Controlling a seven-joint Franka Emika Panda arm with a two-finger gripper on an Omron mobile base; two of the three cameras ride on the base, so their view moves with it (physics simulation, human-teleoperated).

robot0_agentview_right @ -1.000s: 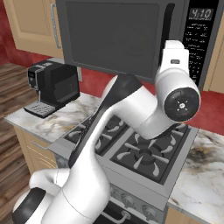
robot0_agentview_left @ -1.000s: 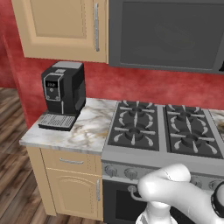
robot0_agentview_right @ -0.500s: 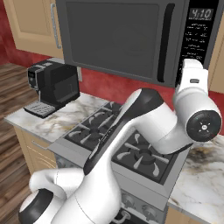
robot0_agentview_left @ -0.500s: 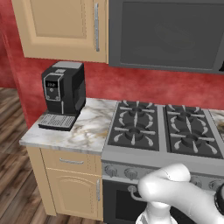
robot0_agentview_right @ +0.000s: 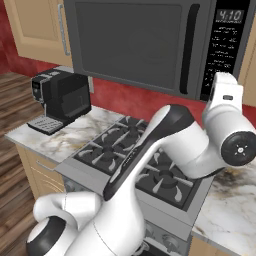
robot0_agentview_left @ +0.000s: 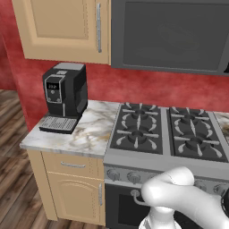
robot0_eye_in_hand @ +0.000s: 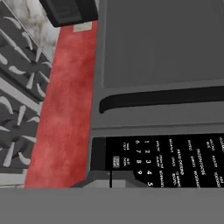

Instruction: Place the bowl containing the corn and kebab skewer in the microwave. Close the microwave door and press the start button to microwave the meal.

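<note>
With the two-finger gripper [robot0_eye_in_hand: 111,177] clenched empty at 6 o'clock in the hand view, touching or just shy of the black keypad panel [robot0_eye_in_hand: 175,162], a drift could hit the wrong key. Beyond, the dark grey microwave door [robot0_agentview_right: 127,42] sits closed; bowl presumably inside.

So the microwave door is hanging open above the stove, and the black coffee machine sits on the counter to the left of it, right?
Not quite: the microwave door is shut, flat against the front of the microwave, as the right base view shows. The rest holds: it hangs above the stove, and the black coffee machine sits on the counter to the left.
</note>
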